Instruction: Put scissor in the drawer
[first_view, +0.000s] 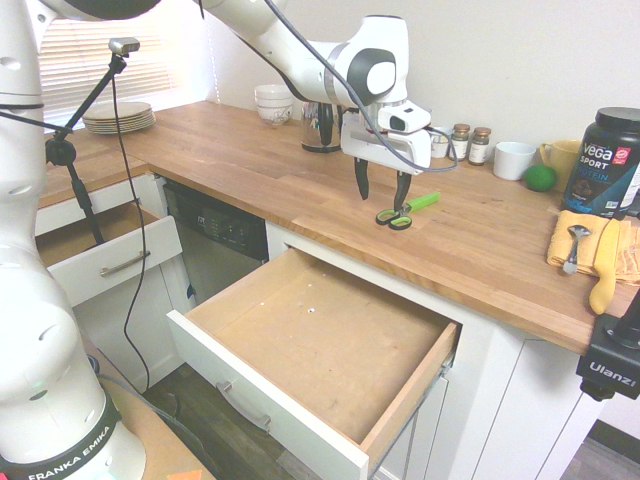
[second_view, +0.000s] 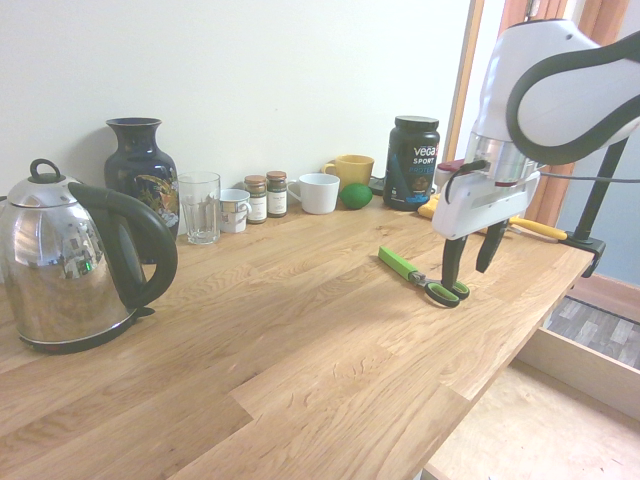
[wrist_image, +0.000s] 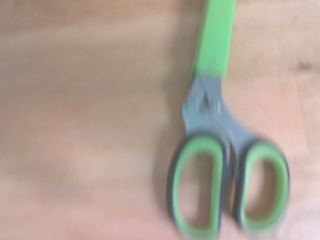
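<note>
1. While the white arm's two-finger gripper (first_view: 382, 189) hangs pointing down with its dark fingers spread wide and nothing between them, it is placed for a top-down grasp.
2. The small scissor with lime-green and dark grey loop handles (first_view: 406, 211) lies flat on the wooden desk (first_view: 250, 160) just below the gripper, handles nearest the fingertips, untouched.
3. The wide white-fronted drawer with a bare wood bottom (first_view: 318, 340) stands pulled out below and nearer the camera than the gripper, likely so the scissor can drop straight in.
</note>
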